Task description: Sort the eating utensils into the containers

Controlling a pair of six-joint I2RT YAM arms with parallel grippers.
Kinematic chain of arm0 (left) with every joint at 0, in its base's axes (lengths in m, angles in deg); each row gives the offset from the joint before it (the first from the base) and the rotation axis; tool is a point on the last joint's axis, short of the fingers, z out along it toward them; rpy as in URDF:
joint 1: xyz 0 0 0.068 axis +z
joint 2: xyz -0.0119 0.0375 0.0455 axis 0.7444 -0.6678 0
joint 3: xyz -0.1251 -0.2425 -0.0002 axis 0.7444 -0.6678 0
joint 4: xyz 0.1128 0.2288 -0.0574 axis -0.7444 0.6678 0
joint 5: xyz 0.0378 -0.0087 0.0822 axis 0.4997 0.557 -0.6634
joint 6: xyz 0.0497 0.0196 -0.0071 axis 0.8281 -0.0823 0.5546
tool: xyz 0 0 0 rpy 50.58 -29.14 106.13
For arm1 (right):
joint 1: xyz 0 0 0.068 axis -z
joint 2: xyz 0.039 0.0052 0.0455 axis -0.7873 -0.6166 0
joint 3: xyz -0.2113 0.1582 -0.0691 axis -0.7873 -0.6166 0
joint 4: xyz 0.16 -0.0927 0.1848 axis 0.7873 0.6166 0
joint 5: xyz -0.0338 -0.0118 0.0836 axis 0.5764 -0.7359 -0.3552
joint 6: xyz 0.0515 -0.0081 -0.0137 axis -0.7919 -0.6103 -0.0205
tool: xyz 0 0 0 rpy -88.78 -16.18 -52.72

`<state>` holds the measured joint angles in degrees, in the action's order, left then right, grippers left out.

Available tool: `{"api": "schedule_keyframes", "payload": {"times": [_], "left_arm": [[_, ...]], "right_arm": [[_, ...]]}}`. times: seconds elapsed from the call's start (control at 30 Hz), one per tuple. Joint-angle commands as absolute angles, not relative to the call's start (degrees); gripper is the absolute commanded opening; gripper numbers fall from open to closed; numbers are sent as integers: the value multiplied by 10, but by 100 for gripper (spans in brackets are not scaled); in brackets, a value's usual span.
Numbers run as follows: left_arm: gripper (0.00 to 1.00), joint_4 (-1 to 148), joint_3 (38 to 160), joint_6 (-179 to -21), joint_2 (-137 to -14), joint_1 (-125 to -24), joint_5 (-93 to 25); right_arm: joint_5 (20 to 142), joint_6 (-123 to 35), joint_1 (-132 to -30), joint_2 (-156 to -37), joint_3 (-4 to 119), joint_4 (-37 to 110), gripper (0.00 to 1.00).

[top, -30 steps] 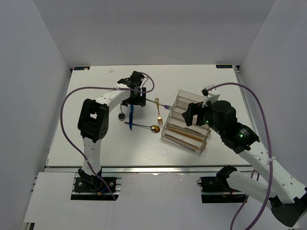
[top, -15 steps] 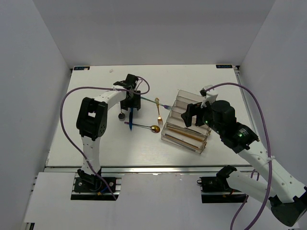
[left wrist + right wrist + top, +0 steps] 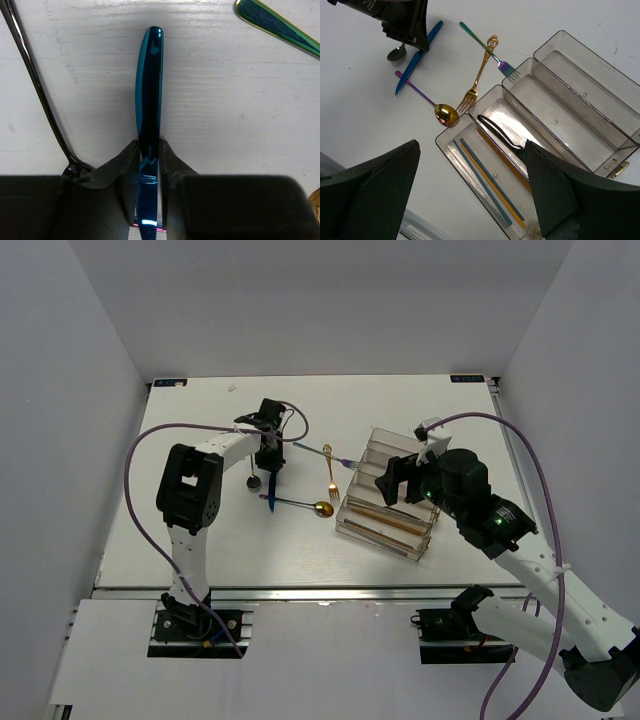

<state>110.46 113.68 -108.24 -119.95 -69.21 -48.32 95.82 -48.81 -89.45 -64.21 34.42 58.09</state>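
- Black metal spoon (image 3: pixel 397 52): lies on the table, farthest left of the clear plastic divided tray (image 3: pixel 560 115).
- Left gripper (image 3: pixel 149 150): jaws pinch the slim blue knife (image 3: pixel 149 90), which lies flat well left of the tray.
- Gold-bowled purple-handled spoon (image 3: pixel 422 95), gold fork (image 3: pixel 479 75), iridescent fork (image 3: pixel 482 45): on the table, just left of the tray.
- Tray: holds a black knife (image 3: pixel 500 132) and coloured chopsticks (image 3: pixel 485 182).
- Right gripper (image 3: pixel 471 144): fingers spread wide, hanging above the tray, empty.

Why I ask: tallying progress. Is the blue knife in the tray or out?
Out: the blue knife lies on the table left of the tray, pinched by the left gripper.
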Motion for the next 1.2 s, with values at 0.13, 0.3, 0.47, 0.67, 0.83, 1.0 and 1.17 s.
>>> {"api": "schedule_keyframes", "payload": {"times": [0.13,0.3,0.47,0.67,0.83,1.0,1.17], "left_arm": [[19,1111,1080,-1093,-1213,-707,-510],[0,1104,1057,-1099,-1196,-713,-517],[0,1109,1064,-1109,-1152,-717,-538],[0,1125,1100,-1109,-1096,-727,-554],[0,1130,1108,-1109,-1066,-734,-542],[0,1130,1104,-1111,-1032,-747,-530],[0,1117,1076,-1121,-984,-768,-514]], "right_arm": [[938,-489,-893,-639,336,544,89],[932,-490,-893,-639,331,536,89],[929,-492,-892,-640,325,531,89],[931,-498,-893,-642,318,522,89],[931,-511,-893,-648,306,497,89],[963,-565,-891,-651,294,454,89],[965,-653,-887,-662,277,375,89]]}}
